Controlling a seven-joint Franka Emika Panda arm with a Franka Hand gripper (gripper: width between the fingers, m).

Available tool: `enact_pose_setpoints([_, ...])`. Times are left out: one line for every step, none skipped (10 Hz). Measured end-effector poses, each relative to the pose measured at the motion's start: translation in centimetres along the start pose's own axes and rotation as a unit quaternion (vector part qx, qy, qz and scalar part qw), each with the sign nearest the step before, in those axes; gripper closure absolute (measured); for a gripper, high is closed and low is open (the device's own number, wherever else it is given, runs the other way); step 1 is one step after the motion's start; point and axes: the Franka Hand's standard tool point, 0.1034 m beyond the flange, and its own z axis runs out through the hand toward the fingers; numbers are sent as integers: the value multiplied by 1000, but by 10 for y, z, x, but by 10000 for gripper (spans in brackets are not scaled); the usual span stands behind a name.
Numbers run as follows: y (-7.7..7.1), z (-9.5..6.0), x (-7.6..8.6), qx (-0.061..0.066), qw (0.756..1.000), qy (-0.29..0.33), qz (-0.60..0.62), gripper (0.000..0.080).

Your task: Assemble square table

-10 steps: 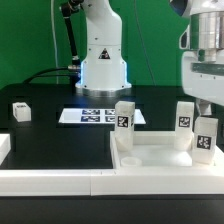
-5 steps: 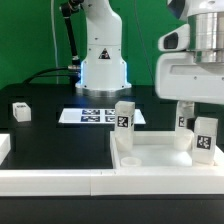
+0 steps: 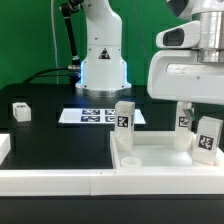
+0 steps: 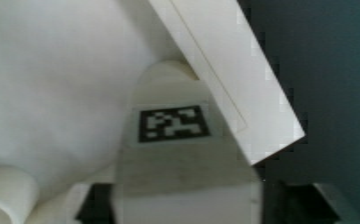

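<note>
Biggest thing: square table top (image 3: 160, 158), flat under and in front of the gripper (image 4: 177, 198), rim up. In the wrist view its rim (image 4: 230, 85) runs slantwise just past the fingers (image 4: 298, 200).

Step in hand, my read: grasping the tagged leg (image 3: 208, 138), which stands on the top right below the hand. The leg sits between the two dark fingers, tag (image 4: 175, 122) facing the wrist camera. It looks slightly tilted in the exterior view.

To do it well:
- Centre the leg between the pads and squeeze on its flat sides, low enough that it can't pivot.
- Keep it down in its corner and turn it to screw it into the top, clear of the neighbour leg (image 3: 185, 118) just beside the hand.
- Risk: an off-centre squeeze tips it more or knocks the neighbour.

Hand: jaws part-way in, each finger hard by one side of the leg. Whether that is bare contact, a firm grip or a small gap, cannot tell. Leg not lifted, as far as visible.

Third leg (image 3: 123, 117) stands on the top, well apart from the hand. Fourth leg (image 3: 20, 111) lies on the black table (image 3: 50, 140), far off toward the exterior view's left.
</note>
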Motion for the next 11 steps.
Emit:
enact_pose_setpoints([5,1,1,-4,1000,-1,3,501])
enact_pose_setpoints([6,1,2,-5,999,-2,46,501])
enact_pose_setpoints([7,1,2,-6,997,-2,79,501])
enact_pose_setpoints([9,2,2,-5,991,-5,130,501])
enact_pose_setpoints([12,2,2,-8,973,-12,230,501])
enact_pose_setpoints([13,3,0,-9,948,-24,318,504])
enact_pose_setpoints([12,3,-3,-9,919,-37,392,504])
enact_pose_setpoints([10,4,-4,-6,872,-46,487,506])
enact_pose_setpoints([9,4,-5,-4,840,-46,540,506])
enact_pose_setpoints([9,4,-5,-3,820,-45,571,506])
enact_pose_setpoints([8,4,-5,-5,792,-45,608,506])
